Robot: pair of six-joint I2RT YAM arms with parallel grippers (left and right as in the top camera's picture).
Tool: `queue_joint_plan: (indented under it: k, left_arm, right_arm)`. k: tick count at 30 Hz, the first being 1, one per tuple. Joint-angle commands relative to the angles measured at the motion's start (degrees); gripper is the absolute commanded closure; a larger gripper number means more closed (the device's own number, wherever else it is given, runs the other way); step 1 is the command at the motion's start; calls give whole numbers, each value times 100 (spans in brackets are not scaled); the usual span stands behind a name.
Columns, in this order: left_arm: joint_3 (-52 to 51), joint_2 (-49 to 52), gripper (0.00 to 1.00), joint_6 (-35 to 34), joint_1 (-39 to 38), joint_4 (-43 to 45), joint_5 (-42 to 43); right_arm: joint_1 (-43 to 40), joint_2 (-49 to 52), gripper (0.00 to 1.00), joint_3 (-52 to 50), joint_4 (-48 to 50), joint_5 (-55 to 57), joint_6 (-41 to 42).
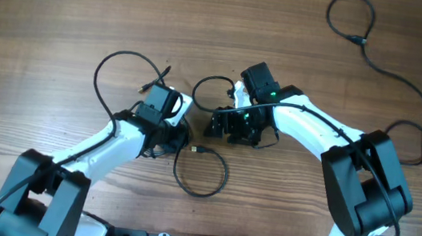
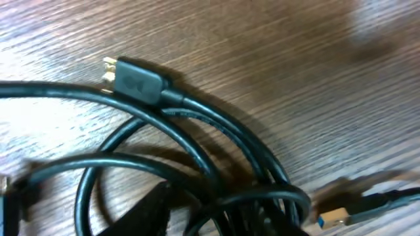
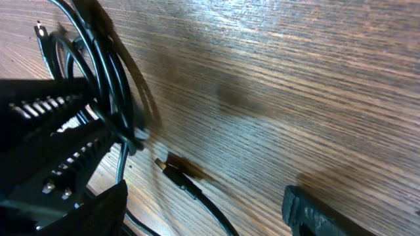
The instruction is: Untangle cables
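Wood table (image 1: 64, 3), and the cables (image 2: 190, 118) sit tangled mid-table, right between both arms. Right gripper (image 1: 220, 125) has its fingers spread wide beside the strands, holding nothing. Left gripper (image 1: 179, 134) is down among the loops, grip impossible to tell. 1 loose cable (image 1: 379, 66) lies well apart

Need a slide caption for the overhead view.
Left arm and right arm meet over tangled black cables at centre; one separate cable lies loose, far right on the wooden table.

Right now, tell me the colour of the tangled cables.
Black. The cables show best in the left wrist view.
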Motion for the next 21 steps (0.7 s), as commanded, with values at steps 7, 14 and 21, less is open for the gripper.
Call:
queue_joint_plan:
  k: [7,14,21]
  left_arm:
    - [-31,94,79,138,4,232,-42]
    - [-31,-308,54,138,4,243,-39]
    - [-33,-295,51,140,4,387,-42]
  right_arm:
    - [-24,-140,22,57,11,-131,-273]
    - [-24,-140,21,57,-7,-131,-293]
    - [-24,-140,21,57,-7,-129,-291]
